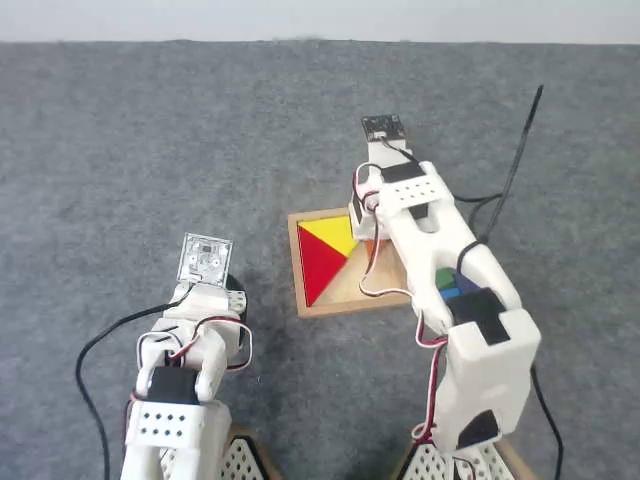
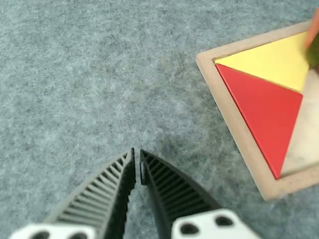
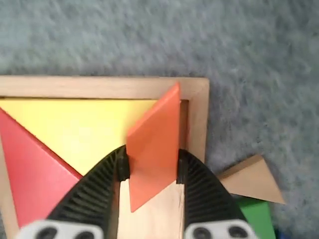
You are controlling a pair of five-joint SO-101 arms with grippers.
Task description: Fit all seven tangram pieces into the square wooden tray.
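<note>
The right end effector (image 3: 149, 164) is closed on an orange parallelogram piece (image 3: 154, 149), pinched between its two fingers. The piece's far tip sits at a corner of the square wooden tray (image 3: 99, 87). Beside the fingers a yellow triangle (image 3: 84, 124) and a red triangle (image 3: 35, 174) lie in the tray. Outside the rim, near the end effector, are a tan triangle (image 3: 251, 181) and a green piece (image 3: 256, 216). The left end effector (image 2: 137, 159) is nearly closed and empty above the grey counter (image 2: 75, 74), well apart from the tray.
</note>
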